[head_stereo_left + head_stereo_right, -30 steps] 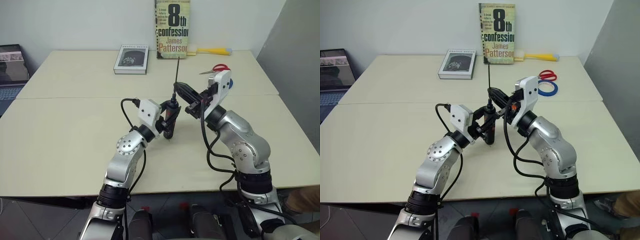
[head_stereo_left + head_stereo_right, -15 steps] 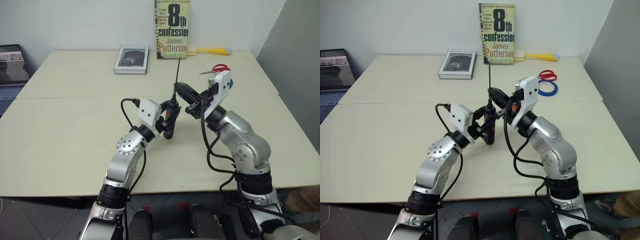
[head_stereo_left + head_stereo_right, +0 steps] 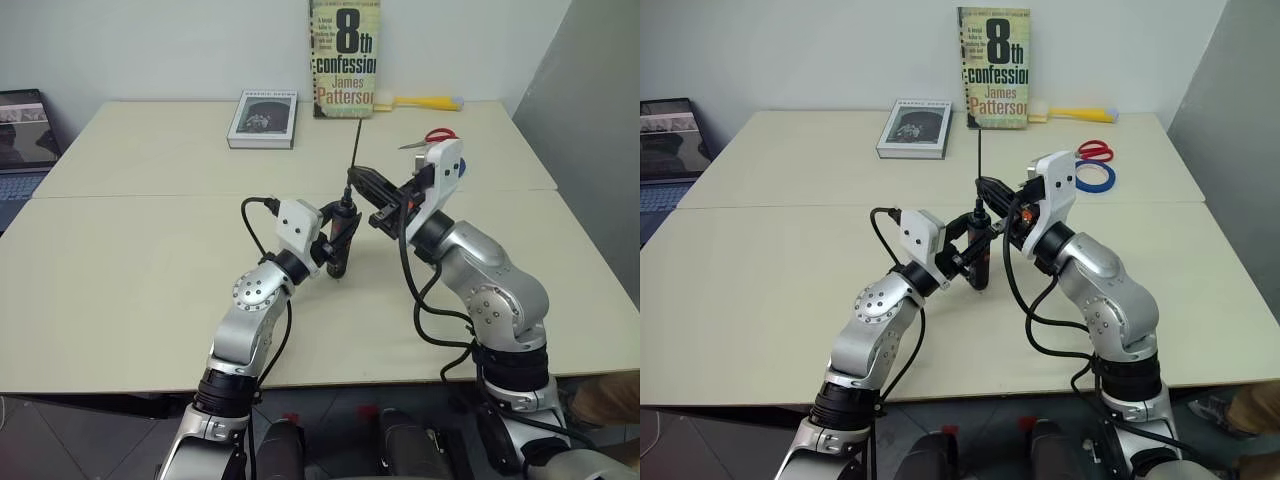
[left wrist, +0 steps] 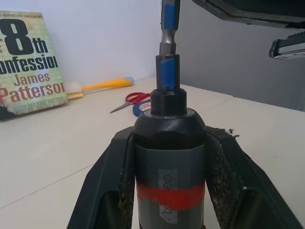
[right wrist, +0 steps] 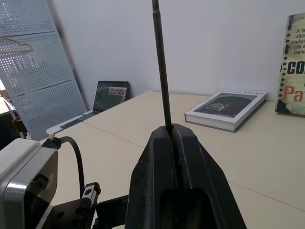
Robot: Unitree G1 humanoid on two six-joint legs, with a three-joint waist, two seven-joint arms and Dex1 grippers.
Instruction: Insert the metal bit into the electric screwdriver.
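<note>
Over the near half of the bench (image 3: 120, 280), the left hand (image 3: 336, 238) was clamped on the screwdriver (image 3: 341, 232), held upright. Just above it the right hand (image 3: 364, 183) pinched the bit (image 3: 354, 150) (its blue end sat at the screwdriver's socket). Farther back lay scissors (image 3: 432, 137) and books (image 3: 263, 118).

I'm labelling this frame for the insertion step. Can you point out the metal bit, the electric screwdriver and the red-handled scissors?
metal bit (image 5: 161, 71), right wrist view, mid shaft.
electric screwdriver (image 4: 169, 143), left wrist view, black body above the red band.
red-handled scissors (image 3: 441, 136), left eye view, red handle loops.
</note>
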